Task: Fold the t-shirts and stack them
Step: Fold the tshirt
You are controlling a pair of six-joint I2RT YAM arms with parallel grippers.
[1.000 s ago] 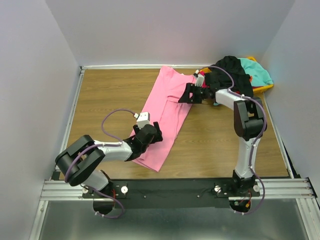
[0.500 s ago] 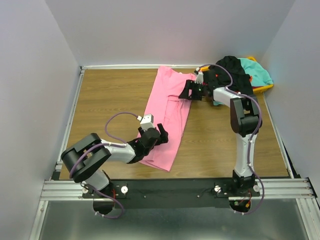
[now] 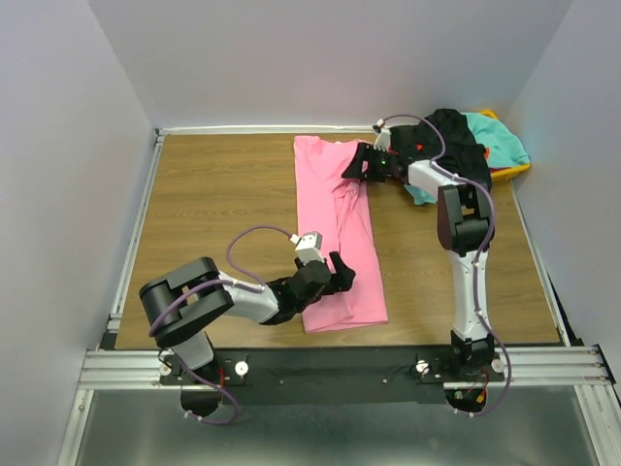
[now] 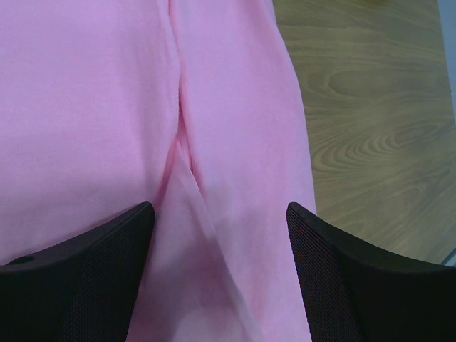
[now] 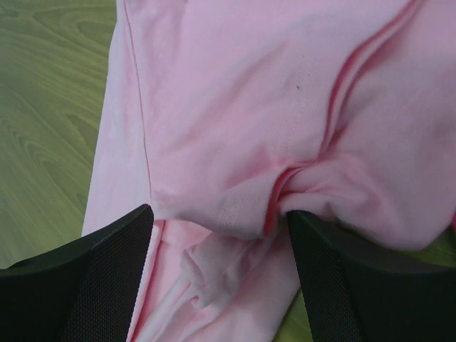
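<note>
Left arm lies low, elbow folded, reaching toward 3 o'clock; left gripper rests on the pink shirt's near end at 6 o'clock, fingers spread. Right arm stretches to 12 o'clock, wrist turned toward 9; right gripper spread over bunched cloth at the far corner. At least 5 shirts: 1 pink flat mid-table, 1 black, 1 teal, 1 red, 1 light blue heaped at 1 o'clock on 1 bin

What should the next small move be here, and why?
Probably shut the left tool on the near end of the pink t-shirt. It lies as a straight narrow strip, with this tool and the right tool open astride its ends, so nothing grips it for folding.
</note>
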